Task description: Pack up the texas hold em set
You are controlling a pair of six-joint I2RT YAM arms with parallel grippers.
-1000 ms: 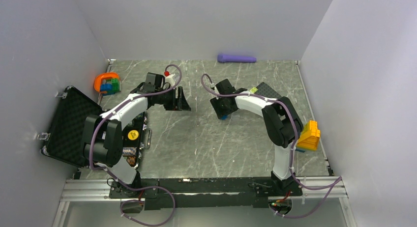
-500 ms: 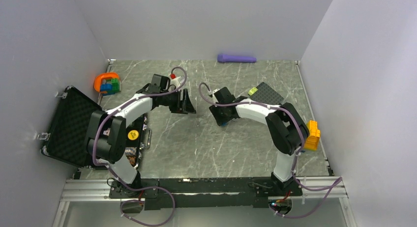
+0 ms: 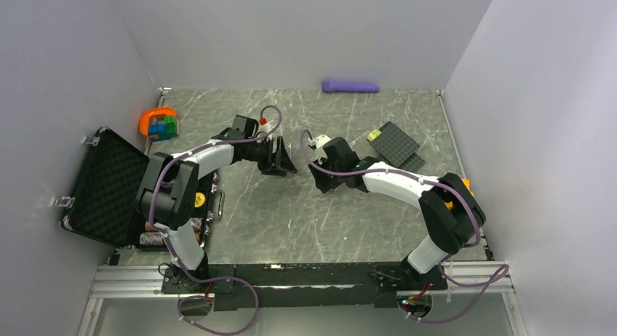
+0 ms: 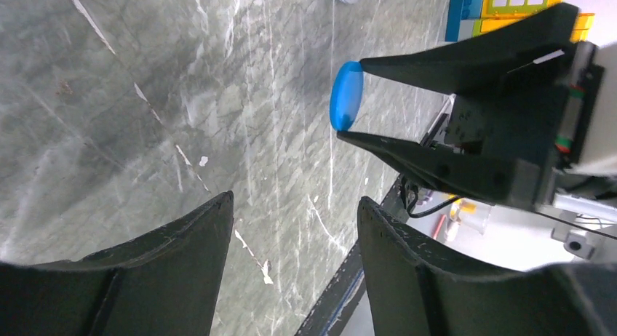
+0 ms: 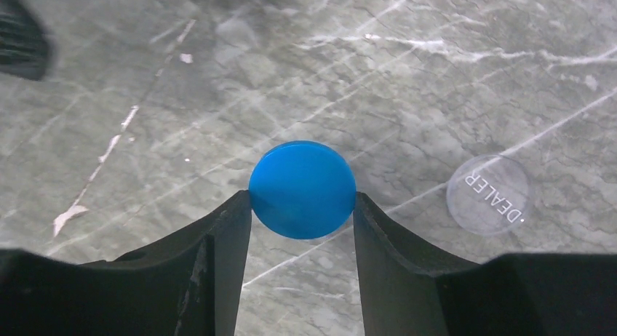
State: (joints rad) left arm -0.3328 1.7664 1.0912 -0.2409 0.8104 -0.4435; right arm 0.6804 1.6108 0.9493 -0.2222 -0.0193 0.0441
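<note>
I log the open black foam-lined latch case [image 3: 102, 183] at far left, my left gripper [image 4: 291, 205] spread wide w/ nothing in it, and my right gripper [image 5: 302, 205] pinching the small blue plastic disc [image 5: 302, 187] rim-to-rim near mid-table: prob. light, stiff, slick, apt to pop out.

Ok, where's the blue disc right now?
In the right wrist view, the blue disc is pinched edge to edge by the right gripper mid-table, with the clear dealer button lying just to its right.
</note>
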